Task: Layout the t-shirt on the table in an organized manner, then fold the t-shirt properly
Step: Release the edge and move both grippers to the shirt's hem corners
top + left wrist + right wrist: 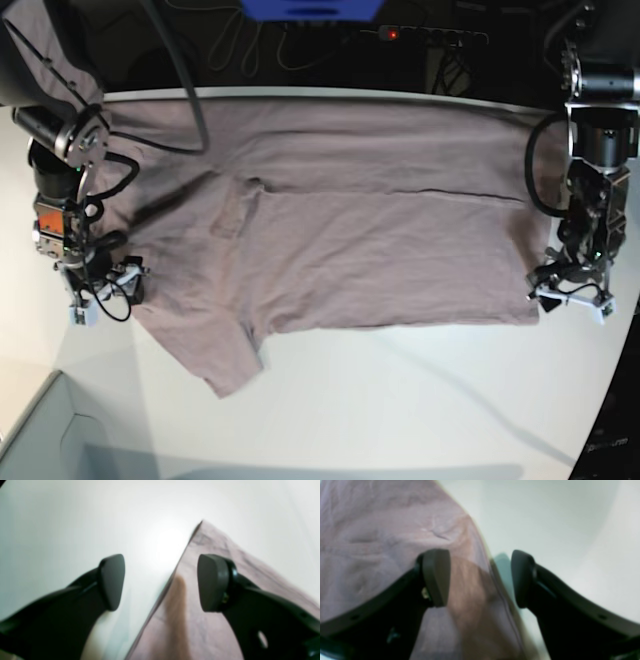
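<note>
Both tools stand wide with nothing held, the left tool straddling one side edge of the t-shirt, spread across the white table, and the right tool straddling the opposite edge.

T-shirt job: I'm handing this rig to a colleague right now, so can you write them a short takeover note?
Left gripper: open, holding nothing, straddling the t-shirt edge at one end.
Right gripper: open, empty, over the shirt edge at the other end.
T-shirt: spread lengthwise across the table, far long edge already doubled over the body, one sleeve sticking out toward the near side.
Done: layout, apparently a first fold.
Left: tuck the sleeve, finish folding.
</note>
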